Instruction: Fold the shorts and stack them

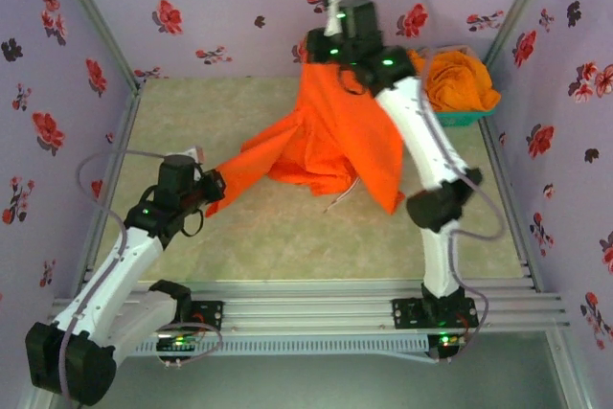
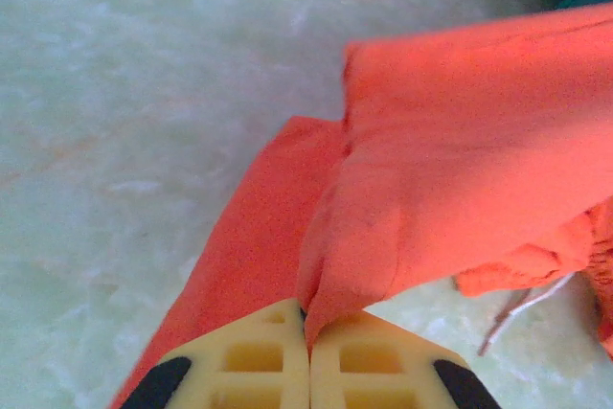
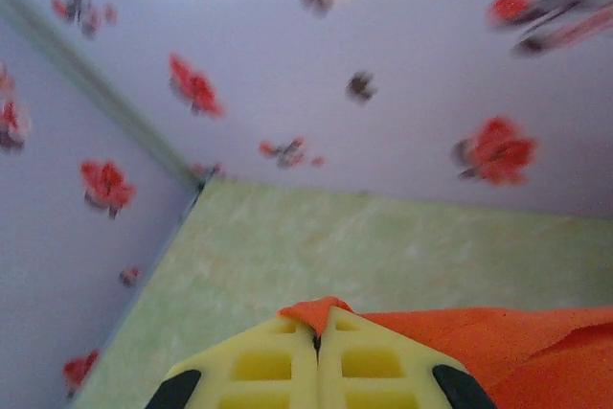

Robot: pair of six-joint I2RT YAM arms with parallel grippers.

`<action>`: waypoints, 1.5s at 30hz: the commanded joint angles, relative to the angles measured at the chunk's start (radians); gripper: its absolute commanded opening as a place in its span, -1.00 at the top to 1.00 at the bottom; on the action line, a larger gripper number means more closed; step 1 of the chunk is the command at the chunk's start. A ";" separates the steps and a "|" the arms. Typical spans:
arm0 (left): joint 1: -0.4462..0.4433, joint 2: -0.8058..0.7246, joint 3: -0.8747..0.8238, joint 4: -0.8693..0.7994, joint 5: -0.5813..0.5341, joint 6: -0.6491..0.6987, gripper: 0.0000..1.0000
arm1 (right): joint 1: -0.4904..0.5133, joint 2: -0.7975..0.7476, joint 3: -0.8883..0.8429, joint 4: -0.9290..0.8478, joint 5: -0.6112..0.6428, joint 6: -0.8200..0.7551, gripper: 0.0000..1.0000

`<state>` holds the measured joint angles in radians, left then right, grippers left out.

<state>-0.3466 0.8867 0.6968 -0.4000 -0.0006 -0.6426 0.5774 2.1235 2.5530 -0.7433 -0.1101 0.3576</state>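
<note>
Bright orange shorts held up over bench middle, stretched slantwise from far top corner down to near-left corner, loose folds sagging between. Second orange shorts bunched in teal basket, far right.

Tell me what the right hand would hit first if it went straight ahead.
Past the orange shorts it pinches, the right hand points over the green table; likely the floral wall first, depth unclear.

Soft, even light fills the top view, bright and slightly hazy, with a faint shadow under the lifted shorts. At the left wrist the counter looks pale and washed out, the cloth oversaturated. At the right wrist the flowered wall blurs toward the top.
</note>
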 commanded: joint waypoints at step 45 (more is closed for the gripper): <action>-0.401 0.641 0.507 0.194 -0.116 0.347 -0.86 | -0.506 -0.809 -1.843 0.552 -0.177 0.432 -0.52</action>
<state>-0.7425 1.4769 1.1305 -0.2749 -0.1047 -0.3618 0.0956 1.2716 0.7185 -0.3050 -0.2153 0.6949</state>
